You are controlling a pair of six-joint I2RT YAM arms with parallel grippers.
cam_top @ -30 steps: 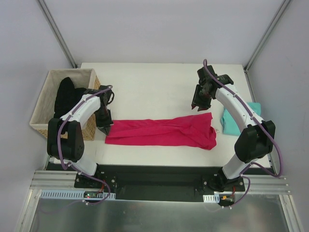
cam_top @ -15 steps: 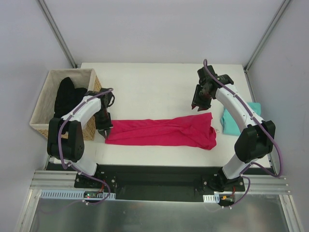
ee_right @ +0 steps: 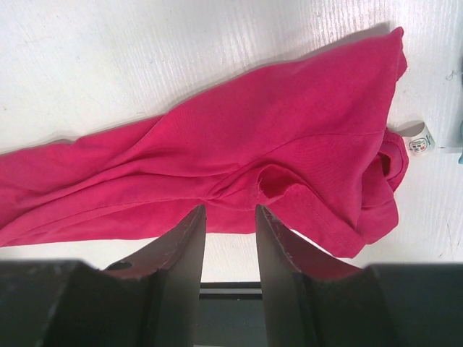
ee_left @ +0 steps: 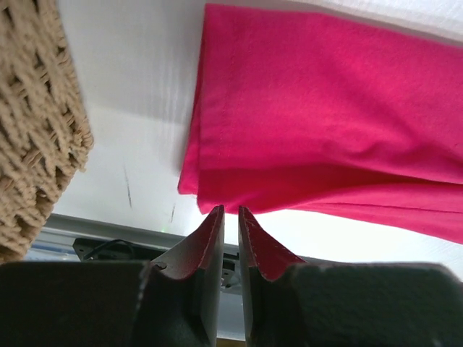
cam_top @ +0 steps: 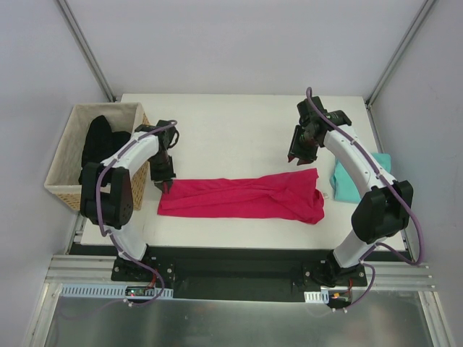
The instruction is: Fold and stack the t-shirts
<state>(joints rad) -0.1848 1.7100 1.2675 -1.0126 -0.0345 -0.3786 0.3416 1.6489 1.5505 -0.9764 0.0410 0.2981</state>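
Top view: the magenta t-shirt (cam_top: 242, 199) is lying as a long band across the worktop (cam_top: 231, 130), its long axis running left to right. The teal t-shirt (cam_top: 352, 182) is sitting at the right edge. The left tool (cam_top: 165, 185) is hovering at the band's left end, and the right tool (cam_top: 296, 159) by its right end.

Left wrist: the tool (ee_left: 230, 210) is showing barely parted fingers, gripping nothing, with the shirt's corner just ahead.

Right wrist: the jaws are standing apart and empty beside the bunched end.

White arms (cam_top: 135, 153), black joints (cam_top: 380, 210), purple cables (cam_top: 418, 235).
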